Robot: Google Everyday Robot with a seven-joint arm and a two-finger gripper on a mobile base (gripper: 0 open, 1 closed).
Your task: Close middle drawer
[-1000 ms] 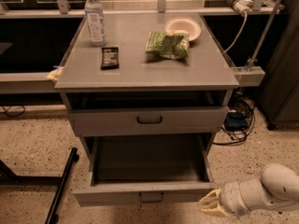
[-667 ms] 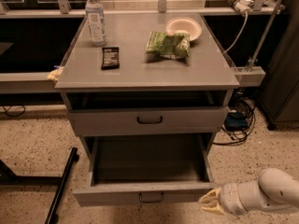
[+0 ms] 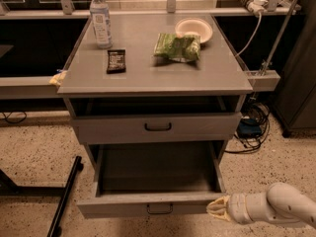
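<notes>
Standing pulled far out at the bottom centre of the frame, the middle drawer (image 3: 123, 205) shows its deep grey box, which looks empty, with its flat front nearest the camera and a small black loop handle (image 3: 159, 209) at the centre. The gripper (image 3: 217, 209) comes in from the lower right and its pale tip sits right at the right end of that front, touching it or very nearly so. The jaws look drawn narrow together and hold nothing.

The drawer is probably light for its size, rigid, and free to roll on its slides, so closing it needs a push, not a grasp. The smooth front could let the tip slip sideways, and a push at the far right end may rack the box in its runners. Pressing nearer the handle would likely drive it in squarely.

Above it, the upper drawer (image 3: 197, 127) stands slightly open. On the bench (image 3: 148, 78) rest a water bottle (image 3: 100, 19), a dark snack bar (image 3: 116, 61), a green bag (image 3: 177, 47) and a pale bowl (image 3: 194, 28).
</notes>
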